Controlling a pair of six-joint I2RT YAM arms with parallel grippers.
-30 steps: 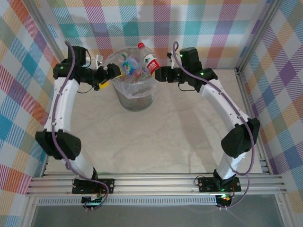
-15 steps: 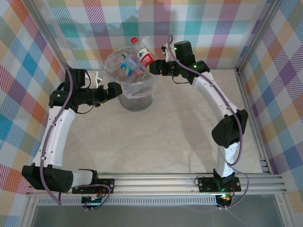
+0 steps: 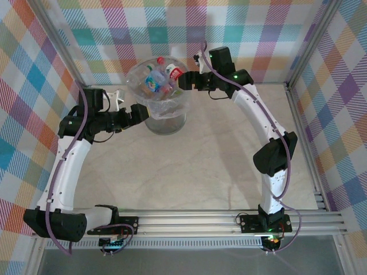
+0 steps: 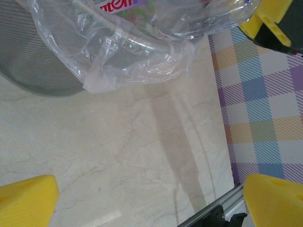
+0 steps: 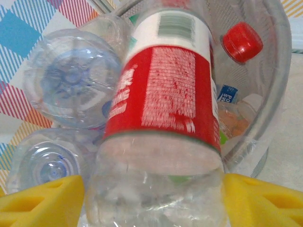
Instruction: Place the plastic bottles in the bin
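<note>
Bin: the grey translucent bin (image 3: 166, 123) stands at the far side of the counter (image 3: 200, 166), its clear bag liner (image 4: 137, 66) folded over the rim.
Bottles: several plastic bottles lie heaped inside, reaching the rim; two clear bottle bases (image 5: 71, 78) and a red cap (image 5: 242, 41) face the right wrist camera.
Red-labelled bottle: this bottle (image 5: 163, 90) sits at the top of the heap, base toward the right arm and neck pointing into the bin.
Right end effector: it (image 5: 154, 198) is at the bin's rim with a yellow pad on each side of the bottle's lower body; I can't tell whether the pads press it or merely flank it.
Left end effector: it (image 4: 156, 198) hangs just beside the bin wall, fingers wide apart and empty.
Handling: the bottle looks empty, so light, thin-walled and springy, with a smooth, slippery skin.
Where to hold: I'd take it across the body at or below the label, where the sides run parallel, squeezing gently so it dents without popping out.
</note>
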